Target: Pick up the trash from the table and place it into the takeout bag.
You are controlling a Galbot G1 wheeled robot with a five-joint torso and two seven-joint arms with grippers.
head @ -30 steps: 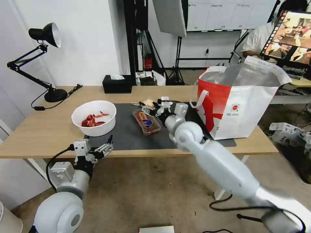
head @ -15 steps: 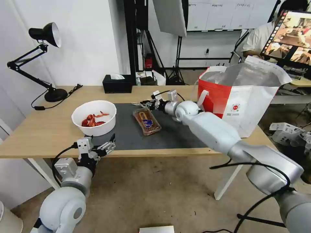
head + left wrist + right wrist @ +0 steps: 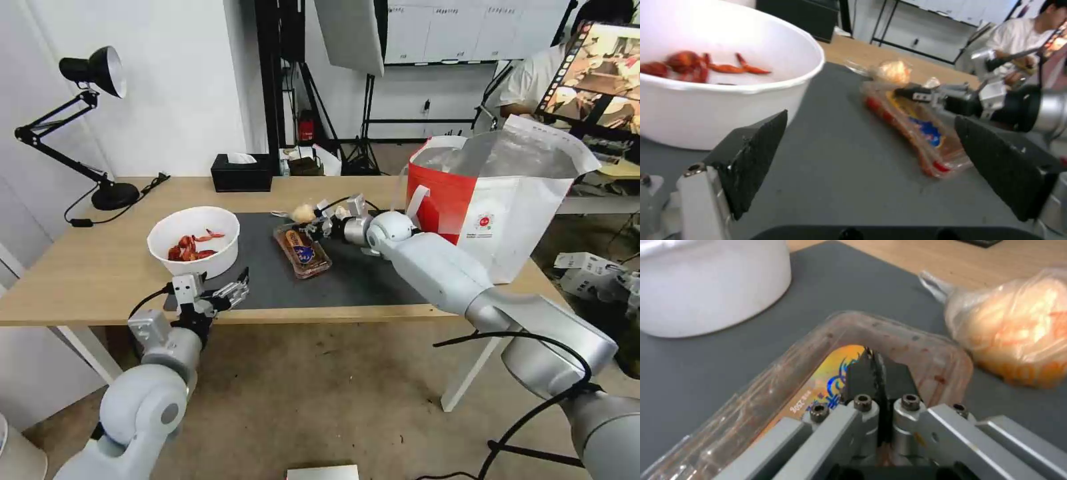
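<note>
The table (image 3: 80, 267) carries a grey mat (image 3: 347, 277), and the takeout bag (image 3: 497, 200) stands upright and open at its right end, unmoved from 0.5 s ago. The lamp (image 3: 87, 73) and the black tissue box (image 3: 241, 173) sit along the far edge as before.

The bowl (image 3: 193, 241) of red shells rests on the mat's left end, in the same place. The tray (image 3: 302, 250) lies near the mat's middle (its blue-and-yellow label faces up), and the small bag (image 3: 303, 213) with the yellowish lump lies just beyond the tray's far end.

The right gripper (image 3: 319, 225) reaches across from the bag side; 0.5 s ago it was over the small bag, and it has since come back toward the robot and down to the tray's far end. The right wrist view shows its 2 fingers (image 3: 865, 373) pressed together with no gap, closed on top of the tray's lid, with the small bag (image 3: 1018, 330) just beside.

The left gripper (image 3: 230, 293) hovers at the table's near edge, just in front of the bowl, at about the same height but farther forward than 0.5 s ago. Its fingers (image 3: 753, 160) are spread wide and hold nothing.
</note>
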